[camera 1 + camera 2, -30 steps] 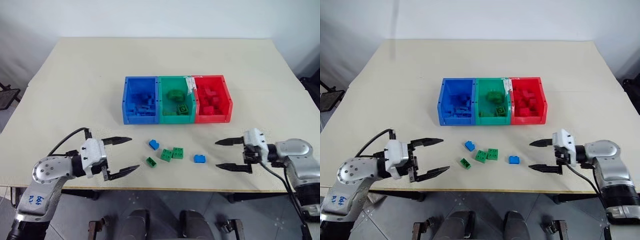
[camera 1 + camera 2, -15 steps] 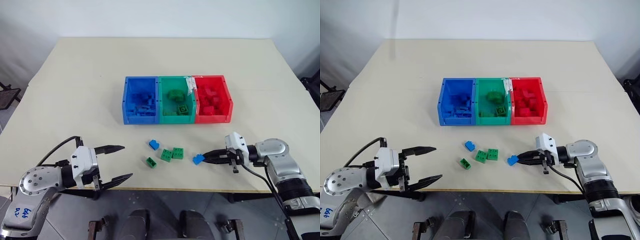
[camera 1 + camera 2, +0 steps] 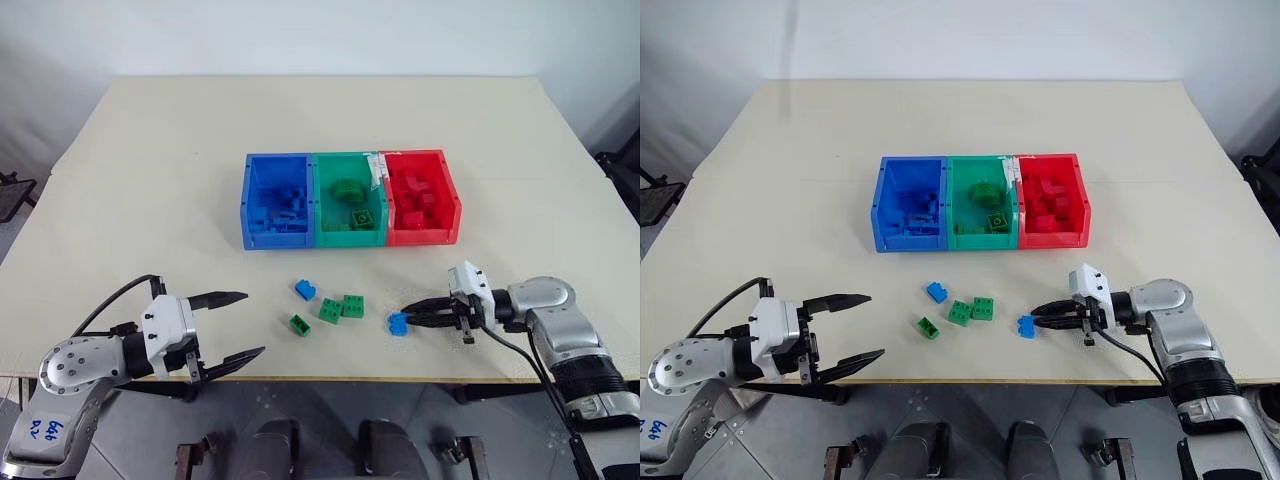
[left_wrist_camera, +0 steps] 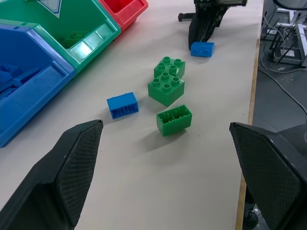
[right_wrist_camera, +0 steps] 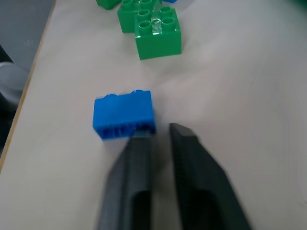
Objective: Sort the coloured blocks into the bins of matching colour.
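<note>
Near edge of the worktop (image 3: 150, 180): our left gripper (image 3: 235, 325) hangs spread and empty; our right gripper (image 5: 160, 132), fingers nearly closed, merely touches the loose blue block (image 3: 398, 323), which may skid away. Farther: the bins (image 3: 350, 198).

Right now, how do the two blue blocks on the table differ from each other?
The blue block near the right gripper lies at the fingertips of the right gripper, not clamped; the other blue block lies apart from both grippers. The first lies closer to the table's front edge; the second lies closer to the blue bin. Both are small, blue and outside the bins.
</note>
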Controlling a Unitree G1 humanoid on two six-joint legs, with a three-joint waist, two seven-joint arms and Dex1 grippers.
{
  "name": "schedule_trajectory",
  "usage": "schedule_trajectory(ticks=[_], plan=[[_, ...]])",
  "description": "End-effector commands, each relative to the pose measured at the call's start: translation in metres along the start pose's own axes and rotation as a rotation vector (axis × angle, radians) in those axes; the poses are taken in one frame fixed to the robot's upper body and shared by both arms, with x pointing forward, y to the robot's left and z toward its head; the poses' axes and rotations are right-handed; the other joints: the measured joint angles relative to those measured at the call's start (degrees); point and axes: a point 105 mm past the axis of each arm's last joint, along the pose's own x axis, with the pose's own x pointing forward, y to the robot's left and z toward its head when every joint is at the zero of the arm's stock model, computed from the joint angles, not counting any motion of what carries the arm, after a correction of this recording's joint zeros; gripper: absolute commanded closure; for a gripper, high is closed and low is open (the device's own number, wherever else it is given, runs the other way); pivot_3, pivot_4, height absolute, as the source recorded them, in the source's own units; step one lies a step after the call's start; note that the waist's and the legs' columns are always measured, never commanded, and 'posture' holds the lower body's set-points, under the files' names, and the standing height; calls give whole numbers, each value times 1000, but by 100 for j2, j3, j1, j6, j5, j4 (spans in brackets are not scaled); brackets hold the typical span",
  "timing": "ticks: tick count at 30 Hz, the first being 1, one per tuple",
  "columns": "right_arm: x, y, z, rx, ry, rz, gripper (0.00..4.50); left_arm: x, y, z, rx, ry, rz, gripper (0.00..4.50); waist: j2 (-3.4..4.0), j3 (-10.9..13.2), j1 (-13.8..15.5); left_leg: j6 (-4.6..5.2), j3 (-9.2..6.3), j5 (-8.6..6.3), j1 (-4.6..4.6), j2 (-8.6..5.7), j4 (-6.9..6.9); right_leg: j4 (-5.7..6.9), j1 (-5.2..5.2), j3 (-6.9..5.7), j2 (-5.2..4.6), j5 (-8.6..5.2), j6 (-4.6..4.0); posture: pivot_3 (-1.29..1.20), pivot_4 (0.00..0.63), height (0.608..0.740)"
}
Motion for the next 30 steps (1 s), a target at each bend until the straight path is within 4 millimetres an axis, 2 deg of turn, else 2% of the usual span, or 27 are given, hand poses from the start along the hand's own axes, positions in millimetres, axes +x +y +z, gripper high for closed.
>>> schedule_trajectory(ticks=[1, 3, 7, 8, 11, 15, 21, 27, 30], plan=[[-17, -3, 3, -20, 14, -22, 2407, 5, -8, 8, 34, -26, -31, 0, 0, 0, 0, 0, 0, 0, 0, 0, 0, 0, 0, 0, -1, 0, 0, 0, 150, 740], [-21, -3, 7, -39, 1, -21, 1833, 8, -11, 8, 32, -33, -47, 0, 0, 0, 5, 0, 1, 0, -1, -1, 0, -1, 0, 0, -2, 0, 0, 0, 150, 740], [-28, 6, 18, -8, -60, 40, 1833, 14, -16, 10, 42, -46, -80, 0, 0, 0, 1, 0, 1, 0, -1, 0, -2, -3, -1, 0, -1, 0, 0, 0, 150, 740], [-26, 14, 21, -12, -62, 81, 1833, 19, -16, 11, 45, -57, -91, 0, 1, 0, 2, 0, 0, 0, -1, 0, -4, -3, -1, 0, -1, 0, 0, 0, 150, 740], [-20, 28, 22, -20, -35, 142, 1833, 29, -15, 14, 53, -78, -116, 0, 2, 1, 22, 0, -3, 0, -2, 2, -4, -4, -1, -3, 0, 0, 0, 0, 150, 740], [-4, 34, 20, -18, -39, 127, 1833, 35, -14, 17, 62, -91, -135, 0, 2, 1, 13, -1, 0, -1, -3, 0, -5, -4, -1, -3, 0, 0, 0, 0, 150, 740], [12, 29, 8, -42, -23, 47, 1833, 36, -12, 19, 69, -92, -143, 0, 0, 0, 4, -1, 0, -1, -1, 1, -6, -4, -1, -3, 3, 0, 0, 0, 150, 740], [16, 28, 10, 36, -75, 13, 1833, 30, -13, 19, 65, -78, -126, 0, 0, 0, 6, -1, -1, -1, -1, 0, -5, -3, 0, -2, 2, 0, 0, 0, 150, 740], [16, 27, 11, 14, -73, -3, 1299, 29, -12, 19, 64, -76, -120, 0, 0, 0, 28, -1, -3, -1, -1, 0, -6, -5, 0, -3, 0, 0, 0, 0, 150, 740]])
